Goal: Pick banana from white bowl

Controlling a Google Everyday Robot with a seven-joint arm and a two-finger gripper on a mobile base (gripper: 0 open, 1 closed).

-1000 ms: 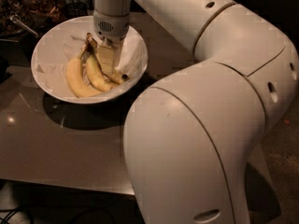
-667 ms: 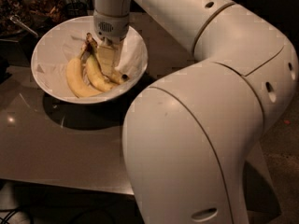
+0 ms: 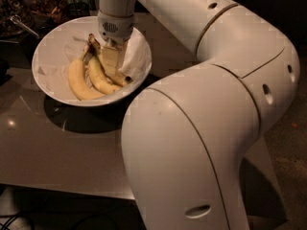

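A wide white bowl (image 3: 53, 42) lined with white paper stands at the back left of the table. In it lie three yellow bananas side by side, their brownish stems pointing to the far rim. The banana (image 3: 122, 79) is the rightmost and slimmest; its stem, upper part and lower end with a dark tip show. My gripper (image 3: 111, 63) reaches straight down into the bowl and covers only the middle of that banana. A thick pale banana (image 3: 76, 80) and a shorter one (image 3: 99, 78) lie to its left, clear of the gripper.
The bowl sits on a glossy grey table (image 3: 57, 152). My own large white arm (image 3: 201, 128) fills the right and front of the view. Dark clutter and a metal utensil (image 3: 21, 25) lie beyond the table's back left corner.
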